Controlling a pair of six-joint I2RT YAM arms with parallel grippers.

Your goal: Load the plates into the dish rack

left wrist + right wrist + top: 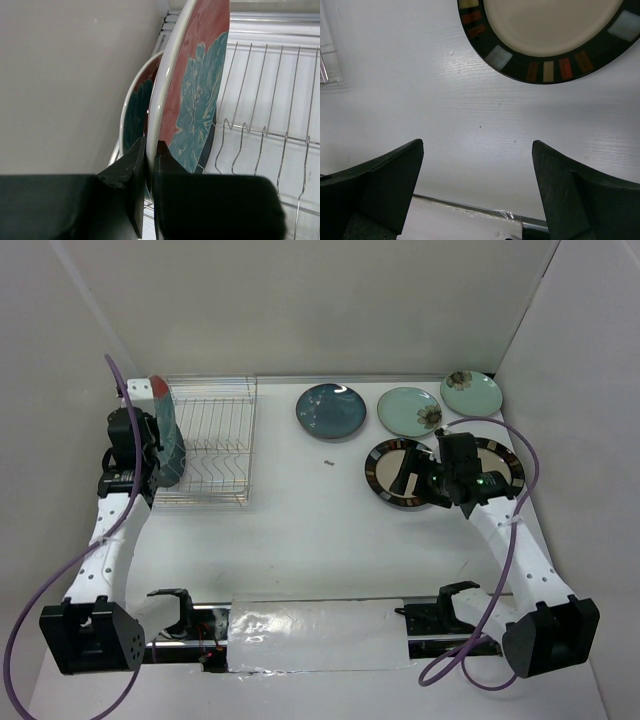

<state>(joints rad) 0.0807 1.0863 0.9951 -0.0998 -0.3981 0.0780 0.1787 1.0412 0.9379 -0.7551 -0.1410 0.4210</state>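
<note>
Left fingers: clamped on red plate rim, upright in dish rack, second red plate just behind. Step, likely: seating it; next, release. Right fingers: apart, cream plate just ahead on bench.

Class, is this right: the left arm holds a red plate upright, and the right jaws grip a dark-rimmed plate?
No: the right gripper has open, empty jaws, the dark-rimmed plate lying beyond them; see the right wrist view.
</note>
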